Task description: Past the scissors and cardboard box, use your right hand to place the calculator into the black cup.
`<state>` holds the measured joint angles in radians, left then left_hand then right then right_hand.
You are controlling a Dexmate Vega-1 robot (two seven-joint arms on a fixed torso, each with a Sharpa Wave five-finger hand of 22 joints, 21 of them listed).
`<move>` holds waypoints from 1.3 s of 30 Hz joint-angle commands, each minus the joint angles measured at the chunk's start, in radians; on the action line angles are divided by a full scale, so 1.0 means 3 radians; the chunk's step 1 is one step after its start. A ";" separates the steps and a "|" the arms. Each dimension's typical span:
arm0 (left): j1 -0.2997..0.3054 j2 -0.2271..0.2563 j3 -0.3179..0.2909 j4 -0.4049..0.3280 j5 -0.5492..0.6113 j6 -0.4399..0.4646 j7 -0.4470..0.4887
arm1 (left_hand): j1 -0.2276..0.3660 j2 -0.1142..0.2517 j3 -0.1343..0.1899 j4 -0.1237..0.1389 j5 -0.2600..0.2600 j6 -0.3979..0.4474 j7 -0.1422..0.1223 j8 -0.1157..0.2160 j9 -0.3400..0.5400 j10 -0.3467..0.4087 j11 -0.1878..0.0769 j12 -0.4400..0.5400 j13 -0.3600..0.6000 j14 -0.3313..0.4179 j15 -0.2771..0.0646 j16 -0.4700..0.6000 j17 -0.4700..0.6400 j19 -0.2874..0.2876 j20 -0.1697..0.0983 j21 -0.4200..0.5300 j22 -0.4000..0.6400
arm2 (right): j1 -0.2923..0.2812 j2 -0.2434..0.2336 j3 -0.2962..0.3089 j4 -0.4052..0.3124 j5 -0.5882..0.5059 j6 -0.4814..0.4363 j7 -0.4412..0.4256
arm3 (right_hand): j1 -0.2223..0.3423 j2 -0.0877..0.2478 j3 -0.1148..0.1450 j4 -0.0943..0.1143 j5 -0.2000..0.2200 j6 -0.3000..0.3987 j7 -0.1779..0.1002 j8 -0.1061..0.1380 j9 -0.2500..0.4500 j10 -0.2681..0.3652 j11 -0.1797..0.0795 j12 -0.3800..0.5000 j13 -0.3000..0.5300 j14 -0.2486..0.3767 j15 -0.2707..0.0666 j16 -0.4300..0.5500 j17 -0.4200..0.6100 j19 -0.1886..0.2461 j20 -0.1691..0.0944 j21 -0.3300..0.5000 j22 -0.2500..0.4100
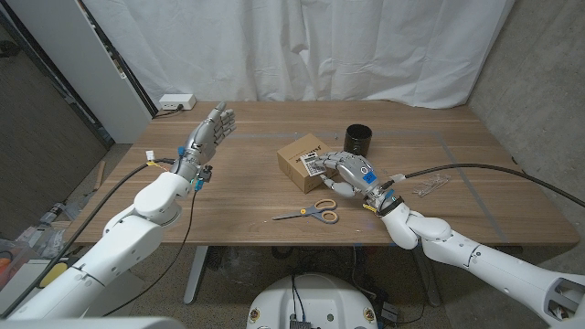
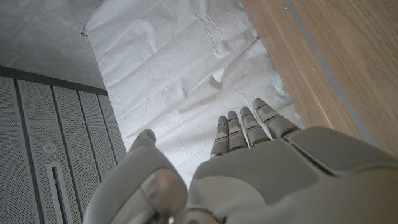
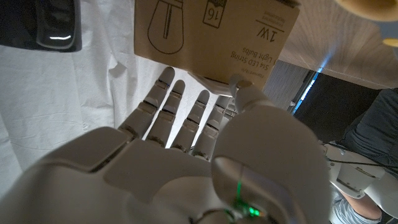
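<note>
A small calculator (image 1: 313, 164) with dark keys lies against the near side of the cardboard box (image 1: 300, 157) at mid-table. My right hand (image 1: 349, 173) is just right of it, fingers stretched toward it and apart, gripping nothing; whether the fingertips touch it is unclear. In the right wrist view those fingers (image 3: 186, 118) reach up to the printed box (image 3: 211, 37), with the black cup (image 3: 56, 25) beside it. The black cup (image 1: 357, 140) stands upright to the right of the box. Scissors (image 1: 311, 213) with orange handles lie near the front edge. My left hand (image 1: 212, 131) is raised over the table's left part, open.
A white power strip (image 1: 176, 102) sits at the table's back left corner. Small clear bits (image 1: 430, 187) lie at the right, beside a black cable (image 1: 475, 167). A white curtain (image 1: 311, 46) hangs behind the table.
</note>
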<state>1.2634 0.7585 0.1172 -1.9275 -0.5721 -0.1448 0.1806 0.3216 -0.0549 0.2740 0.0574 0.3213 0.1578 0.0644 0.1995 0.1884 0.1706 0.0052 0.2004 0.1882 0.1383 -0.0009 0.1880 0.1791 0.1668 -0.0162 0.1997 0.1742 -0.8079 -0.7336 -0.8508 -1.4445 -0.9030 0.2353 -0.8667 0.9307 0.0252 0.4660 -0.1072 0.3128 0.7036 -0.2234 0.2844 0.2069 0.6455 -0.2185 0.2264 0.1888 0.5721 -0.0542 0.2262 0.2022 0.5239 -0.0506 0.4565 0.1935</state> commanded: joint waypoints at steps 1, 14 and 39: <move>0.0010 -0.0003 0.0019 0.0005 -0.0009 -0.0025 0.0014 | 0.0033 0.0013 -0.0019 0.0002 -0.0013 0.0021 -0.0001 -0.0001 0.0005 0.0008 0.0000 0.0001 0.0011 0.0017 0.0001 0.0003 0.0016 -0.0003 0.0017 0.0000 0.0017 | -0.0027 -0.0008 0.0036 -0.0014 0.0047 0.0033 -0.0043 | -0.0024 0.0156 -0.0066 0.0060 -0.0096 0.0164 -0.0006 0.0042 0.0002 0.0148 -0.0002 0.0044 0.0009 0.0149 -0.0447 0.0073 0.0042 0.0133 -0.0400 0.0075 0.0024; 0.0065 -0.0007 -0.0001 -0.0003 -0.0013 -0.0058 0.0037 | 0.0036 0.0016 -0.0028 0.0003 -0.0013 0.0017 -0.0004 -0.0002 0.0005 0.0004 -0.0011 0.0000 0.0011 0.0017 -0.0001 0.0003 0.0016 -0.0007 0.0017 0.0000 0.0017 | -0.0033 0.0001 0.0063 -0.0041 0.0076 0.0067 -0.0025 | -0.0037 0.0252 -0.0140 0.0070 -0.0254 0.0361 -0.0008 0.0068 -0.0004 0.0360 0.0000 0.0071 0.0009 0.0404 -0.0458 0.0116 0.0029 0.0290 -0.0427 0.0214 0.0069; -0.0006 -0.0032 0.0030 0.0035 0.0018 -0.0106 0.0022 | 0.0041 0.0020 -0.0043 0.0006 -0.0012 0.0023 -0.0004 0.0000 0.0005 0.0002 -0.0004 -0.0001 0.0011 0.0014 0.0004 0.0002 0.0016 -0.0010 0.0017 0.0000 0.0017 | -0.0087 -0.0021 0.0170 -0.0169 0.0088 0.0073 -0.0068 | 0.0043 0.0431 -0.0416 0.0049 -0.0412 0.0972 -0.0006 -0.0202 0.0033 0.0983 -0.0004 -0.0071 0.0005 0.0926 -0.0502 -0.0020 0.0101 -0.0071 -0.0502 0.1617 -0.0005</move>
<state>1.2733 0.7517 0.1206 -1.9248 -0.5702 -0.1704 0.1908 0.3270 -0.0495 0.2668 0.0577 0.3213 0.1578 0.0644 0.1995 0.1884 0.1706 0.0052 0.2004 0.1881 0.1383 -0.0009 0.1881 0.1791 0.1668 -0.0162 0.1998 0.1742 -0.8264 -0.7366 -0.8161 -1.4766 -0.8758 0.2612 -0.8785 0.9108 0.1428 0.3447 -0.0938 0.1853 0.9377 -0.2216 0.2283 0.2016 0.9329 -0.2196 0.2100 0.1861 0.8408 -0.1021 0.2166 0.2291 0.5090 -0.0496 0.9190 0.1912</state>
